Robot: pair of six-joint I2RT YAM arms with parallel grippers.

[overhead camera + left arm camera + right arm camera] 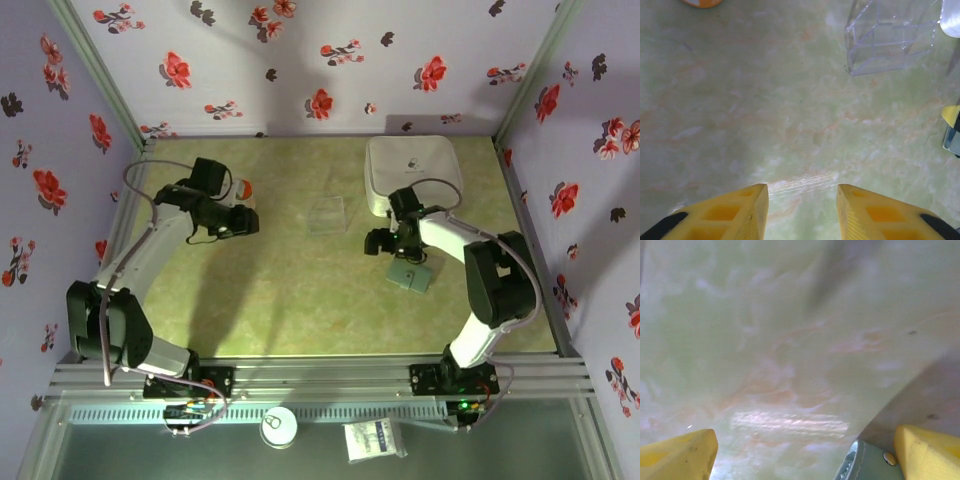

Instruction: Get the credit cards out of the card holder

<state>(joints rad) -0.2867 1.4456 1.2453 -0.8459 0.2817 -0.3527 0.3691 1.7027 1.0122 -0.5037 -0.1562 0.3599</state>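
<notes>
Right gripper [805,436], jaws wide, hovers over the card holder's [866,467] edge.

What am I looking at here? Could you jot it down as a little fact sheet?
Table: green marbled top
Left claw: open, above bare table
Right claw: open, beside card holder
Clear box: mid-table, between the claws
White case: back right of table

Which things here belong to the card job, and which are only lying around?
For the job: card holder, right claw open at its corner.
Lying about: clear plastic box, white case, small orange-and-white object.
</notes>
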